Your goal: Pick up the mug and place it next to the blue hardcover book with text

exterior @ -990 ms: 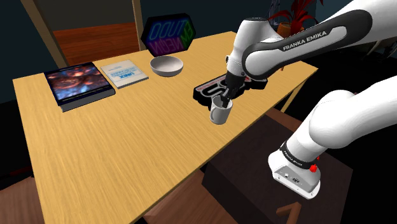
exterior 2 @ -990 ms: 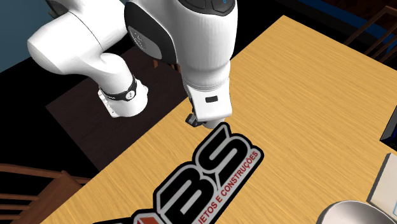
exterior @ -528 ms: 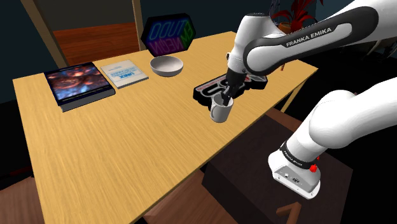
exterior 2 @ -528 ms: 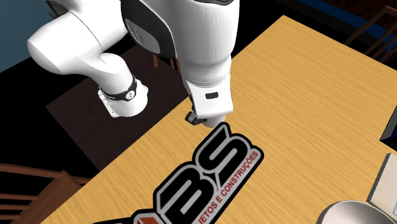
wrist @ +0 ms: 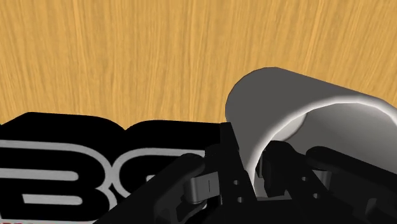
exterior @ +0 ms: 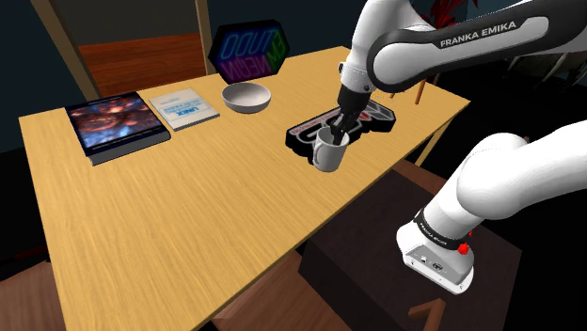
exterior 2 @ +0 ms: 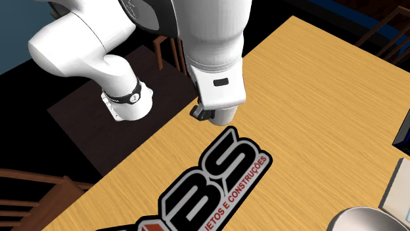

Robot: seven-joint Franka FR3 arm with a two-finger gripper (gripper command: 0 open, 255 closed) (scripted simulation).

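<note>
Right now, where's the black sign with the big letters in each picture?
Shoulder view: the black sign lies right of the grey bowl, behind the mug.
Second exterior view: the sign is at bottom centre, just below the robot arm.
Wrist view: the sign is beside the mug.
Shared landmark: the light wooden table under it.

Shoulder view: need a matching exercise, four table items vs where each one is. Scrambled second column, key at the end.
Items:
1. mug
2. bowl
3. pale book with text
4. black logo plaque

Places:
a. between the picture-cover book and the bowl
b. clamped by its rim in the jaws
c. flat on the table, just behind the mug
d. just in front of the neon sign

Pairs: 1-b, 2-d, 3-a, 4-c
</note>
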